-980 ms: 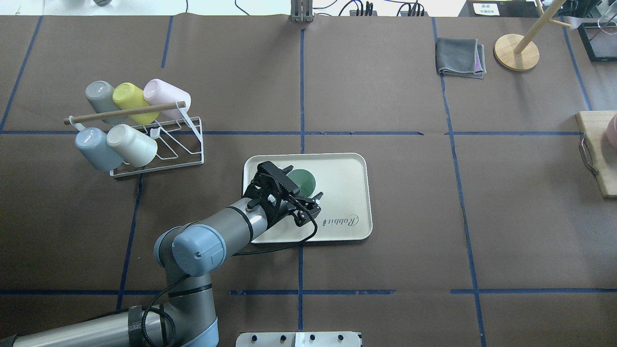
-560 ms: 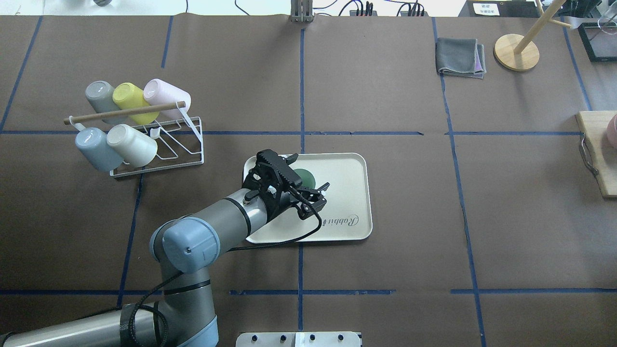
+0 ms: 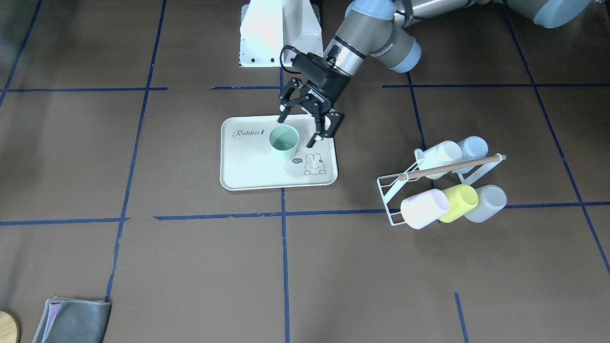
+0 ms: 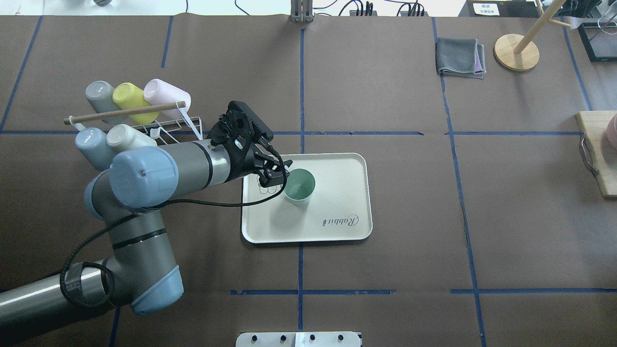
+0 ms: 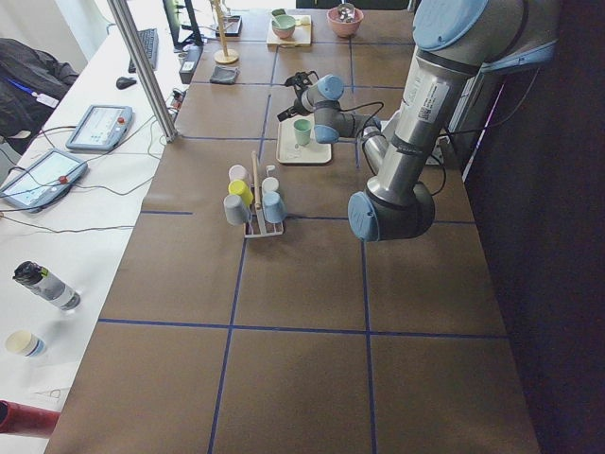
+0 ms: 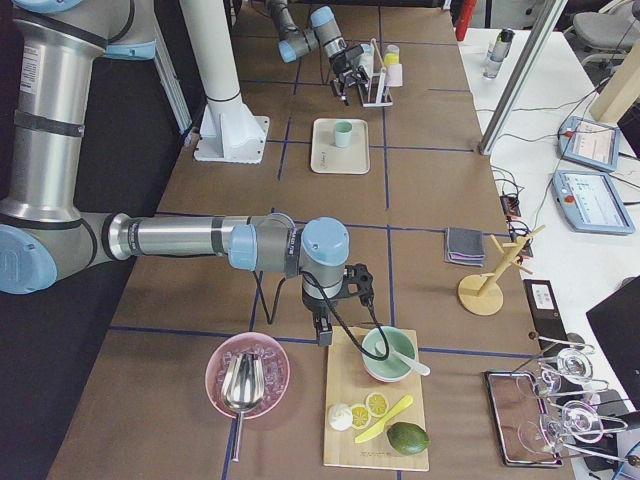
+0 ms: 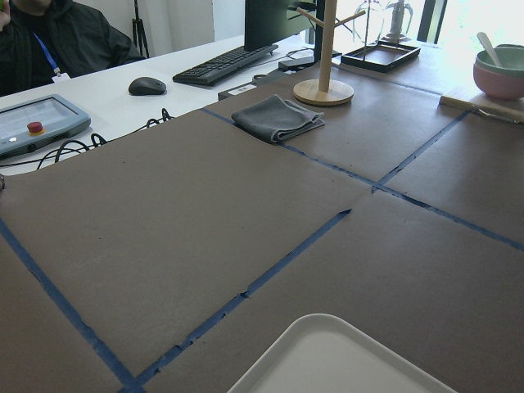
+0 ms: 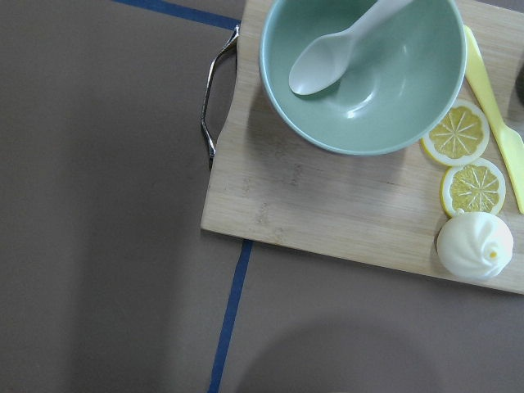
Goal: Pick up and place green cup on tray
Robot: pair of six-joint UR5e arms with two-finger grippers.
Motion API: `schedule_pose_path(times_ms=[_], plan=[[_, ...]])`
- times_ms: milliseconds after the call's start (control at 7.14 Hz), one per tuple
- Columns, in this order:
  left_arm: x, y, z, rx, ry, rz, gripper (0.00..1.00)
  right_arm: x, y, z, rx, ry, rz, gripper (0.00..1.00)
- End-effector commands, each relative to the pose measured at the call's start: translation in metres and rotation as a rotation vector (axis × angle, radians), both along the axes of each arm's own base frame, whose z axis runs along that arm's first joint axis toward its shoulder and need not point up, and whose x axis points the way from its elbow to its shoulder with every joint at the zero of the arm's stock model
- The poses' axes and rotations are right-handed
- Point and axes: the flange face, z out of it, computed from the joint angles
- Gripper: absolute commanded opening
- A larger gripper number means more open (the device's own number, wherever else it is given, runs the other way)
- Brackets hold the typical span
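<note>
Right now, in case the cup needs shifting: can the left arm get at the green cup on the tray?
Probably yes. The left gripper hangs open close beside the green cup, which stands upright and alone on the tray; nothing shows between them, and the cup rack sits aside.

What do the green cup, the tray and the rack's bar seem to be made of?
The green cup: probably plastic, smooth and matte; even pale colour, thin rim. The tray: matte cream plastic or melamine, I cannot tell which; moulded raised rim, printed script. The rack's bar: likely bare wood; tan, dull.
</note>
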Motion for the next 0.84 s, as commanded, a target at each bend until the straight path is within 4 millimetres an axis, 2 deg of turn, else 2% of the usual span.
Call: schedule_pose_path(times_ms=[0,140,280,420,700], plan=[[-0.057,-0.013,-0.006,-0.081,-0.216,0.097,1.00,0.000,-0.001,-0.002,0.001,0.000,0.006,1.00],[-0.088,-0.016,-0.010,-0.106,-0.318,0.098,1.00,-0.001,-0.003,-0.004,0.004,-0.001,0.004,1.00],[-0.123,-0.024,-0.011,-0.034,-0.445,0.120,1.00,0.000,-0.003,-0.005,0.007,-0.001,0.007,1.00],[-0.165,-0.038,0.009,0.009,-0.558,0.126,1.00,0.000,-0.003,-0.005,0.008,-0.001,0.006,1.00],[-0.237,-0.073,0.059,0.033,-0.678,0.134,1.00,0.000,-0.004,-0.006,0.010,-0.003,0.006,1.00]])
